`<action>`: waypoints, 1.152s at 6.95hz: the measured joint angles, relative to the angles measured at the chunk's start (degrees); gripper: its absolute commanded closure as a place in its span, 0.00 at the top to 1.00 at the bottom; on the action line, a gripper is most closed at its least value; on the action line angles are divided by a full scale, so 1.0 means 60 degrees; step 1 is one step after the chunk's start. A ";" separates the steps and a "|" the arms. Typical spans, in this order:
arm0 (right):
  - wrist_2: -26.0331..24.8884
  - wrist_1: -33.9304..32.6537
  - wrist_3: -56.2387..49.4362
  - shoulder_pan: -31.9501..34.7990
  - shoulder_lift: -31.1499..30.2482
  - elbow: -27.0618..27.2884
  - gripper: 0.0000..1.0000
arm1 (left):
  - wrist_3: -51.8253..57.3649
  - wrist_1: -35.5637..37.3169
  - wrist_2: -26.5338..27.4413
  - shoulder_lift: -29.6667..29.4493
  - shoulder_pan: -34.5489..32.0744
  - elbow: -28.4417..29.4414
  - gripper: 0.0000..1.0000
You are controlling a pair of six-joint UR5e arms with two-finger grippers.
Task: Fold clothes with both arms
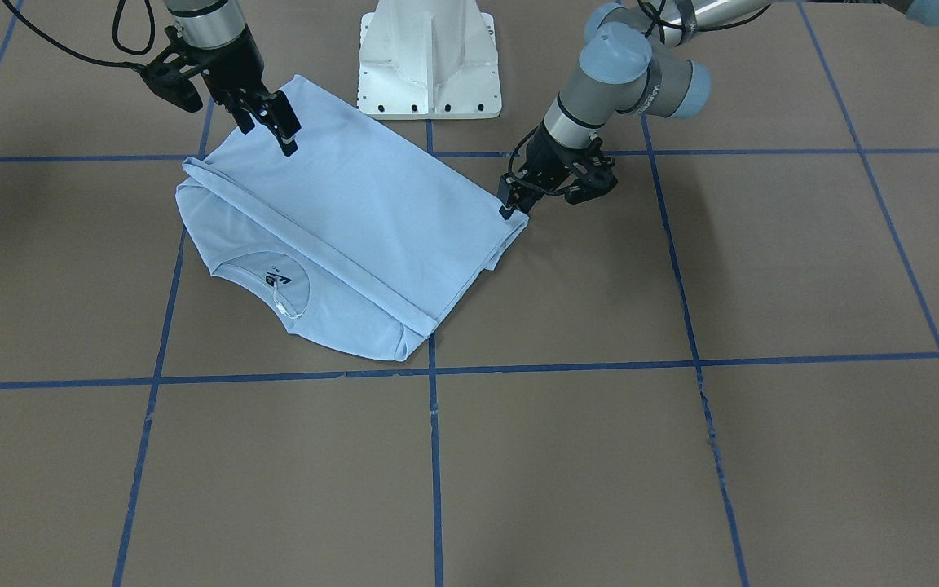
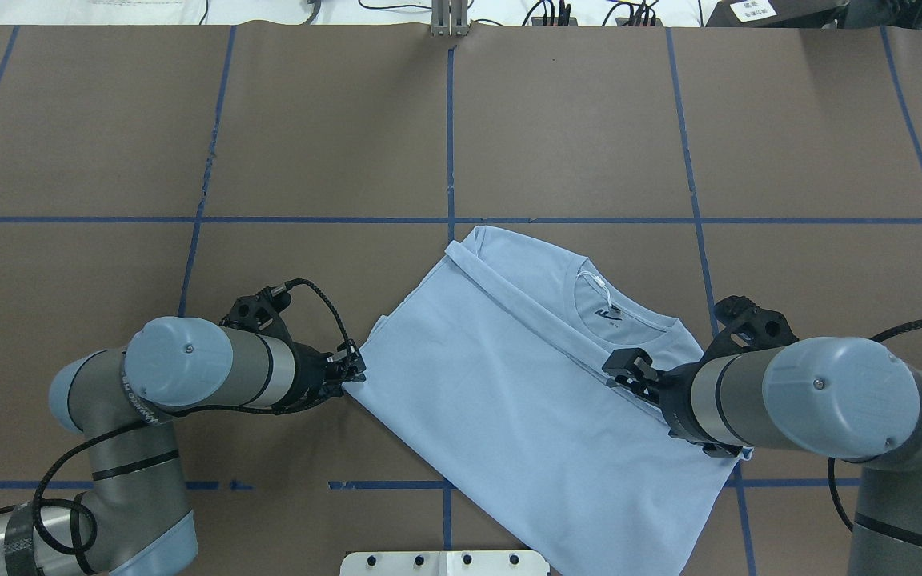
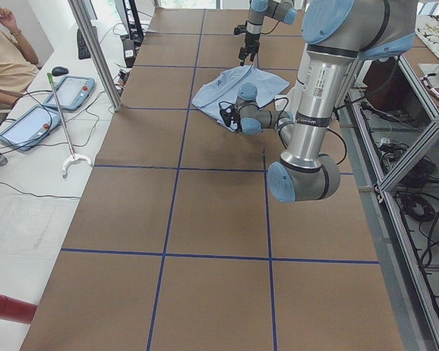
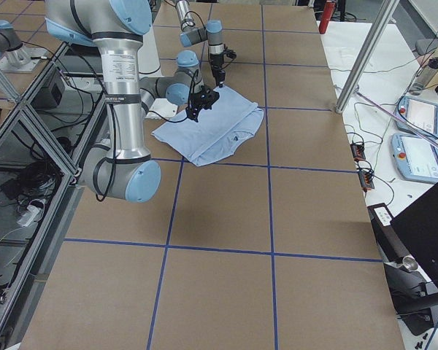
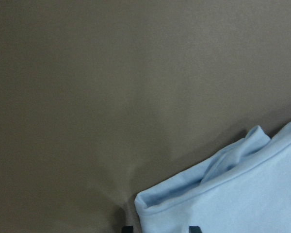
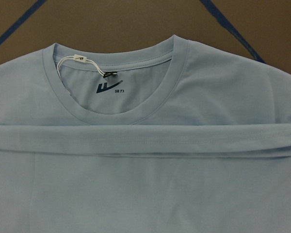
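Light blue T-shirt [image 1: 355,212], folded, lying flat on the brown surface [image 1: 763,261] with its collar on the side away from the robot. Left claw [image 1: 513,208], partly open, straddles one folded corner. Right claw [image 1: 268,139], wide open and empty, hangs over the opposite side.

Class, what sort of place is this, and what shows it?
Probably a robotics lab: a left arm and right arm at a T-shirt on a table gridded with blue tape, with control tablets and a person alongside.
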 measured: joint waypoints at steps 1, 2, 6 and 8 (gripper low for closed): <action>-0.0002 0.0000 0.0000 -0.0001 0.0007 -0.0022 1.00 | 0.0018 0.0004 0.0077 -0.0003 -0.0034 0.0024 0.00; -0.0002 0.0000 -0.0001 -0.0007 0.0018 -0.0035 1.00 | 0.0028 0.0006 0.0122 0.0000 -0.0108 0.0028 0.00; -0.0020 0.0007 -0.0001 0.0083 0.0063 -0.0136 1.00 | 0.1228 0.0238 0.0393 -0.0004 -0.1088 0.0138 0.00; -0.0063 0.0030 -0.0001 0.0187 0.0301 -0.0168 1.00 | 0.2027 0.0269 0.0383 -0.0745 -0.2046 0.0889 0.00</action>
